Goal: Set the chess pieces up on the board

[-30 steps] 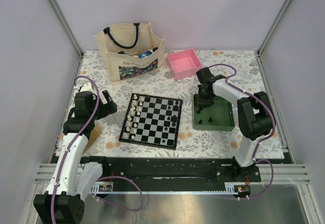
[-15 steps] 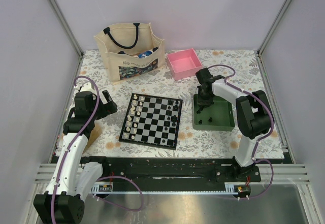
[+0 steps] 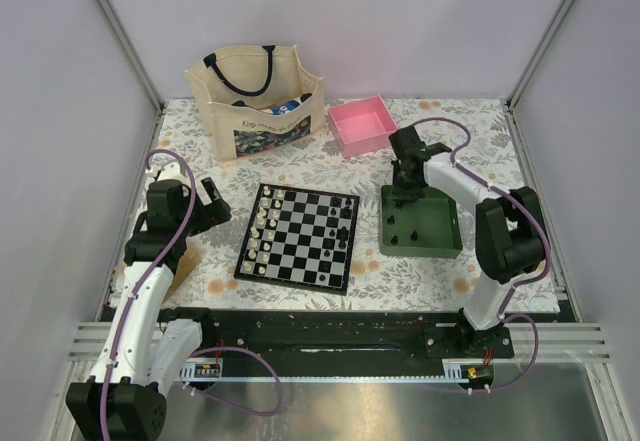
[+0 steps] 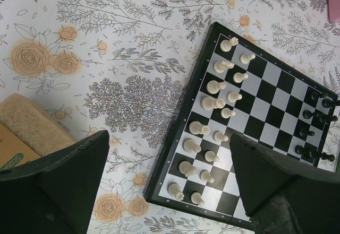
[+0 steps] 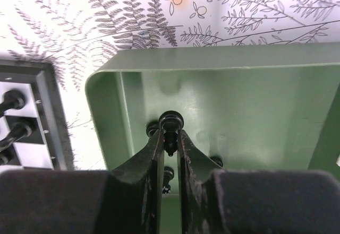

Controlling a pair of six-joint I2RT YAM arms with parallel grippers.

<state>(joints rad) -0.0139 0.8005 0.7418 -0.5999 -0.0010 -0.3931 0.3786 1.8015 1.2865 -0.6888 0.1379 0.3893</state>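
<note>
Right wrist: end effector (image 5: 170, 135) clamps black chessman (image 5: 171, 121); green tray (image 5: 255, 101) beneath

R gripper (image 5: 170, 139) pinches a black chess piece (image 5: 171, 122) at its neck, above the green tray (image 5: 255, 101). Approx three more black pieces (image 5: 215, 161) lie below, partly hidden. Board (image 5: 53, 117) corner at left w/ two black chessmen (image 5: 11, 99).
</note>
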